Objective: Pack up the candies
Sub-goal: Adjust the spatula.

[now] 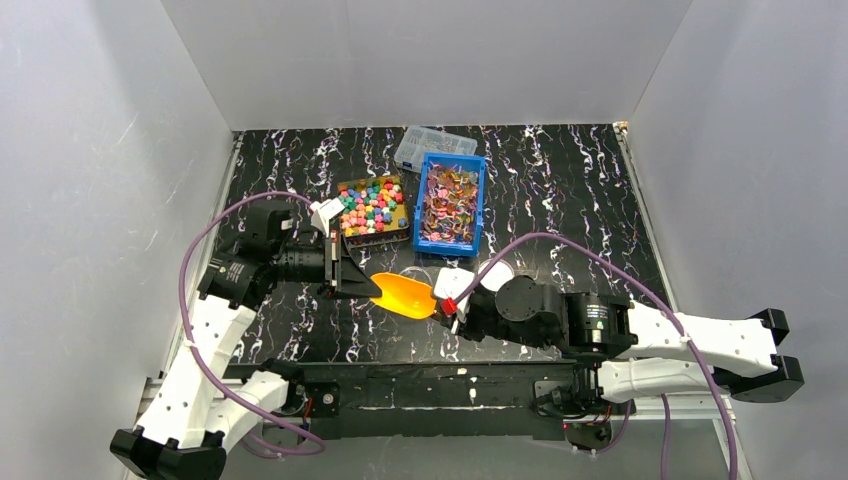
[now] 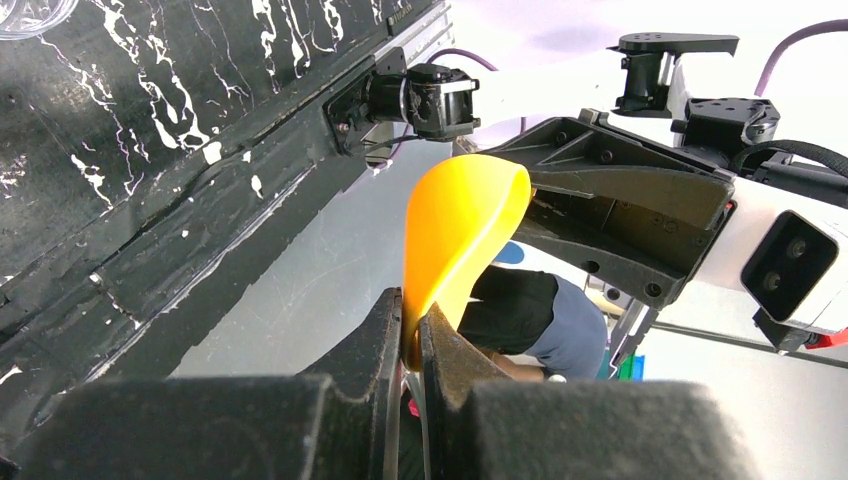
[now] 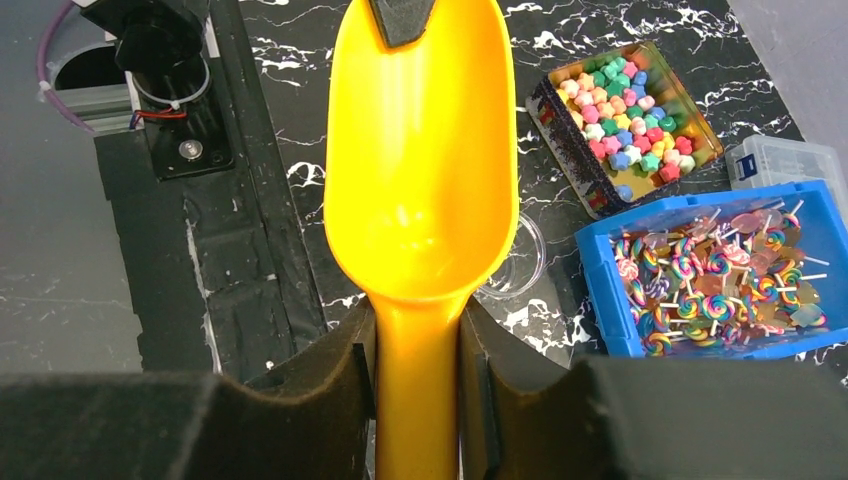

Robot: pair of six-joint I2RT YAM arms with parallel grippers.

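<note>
An empty orange scoop (image 1: pixel 405 295) hangs above the table between both arms. My left gripper (image 1: pixel 370 284) is shut on the rim at its bowl end; the left wrist view shows the thin orange edge (image 2: pixel 465 230) pinched between the fingers (image 2: pixel 412 335). My right gripper (image 3: pixel 418 335) is shut on the scoop's handle (image 3: pixel 418 400), both pads pressed against its sides. Small chunky candies in green, pink, blue and yellow fill a dark tin (image 1: pixel 371 205) (image 3: pixel 625 115). Swirled lollipop candies lie in a blue bin (image 1: pixel 450 200) (image 3: pixel 715 275).
A clear compartment box (image 1: pixel 435 143) (image 3: pixel 790 160) stands behind the bin. A small clear round dish (image 3: pixel 520 262) lies on the black marbled table (image 1: pixel 560 190) under the scoop's right side. White walls close in left, right and back.
</note>
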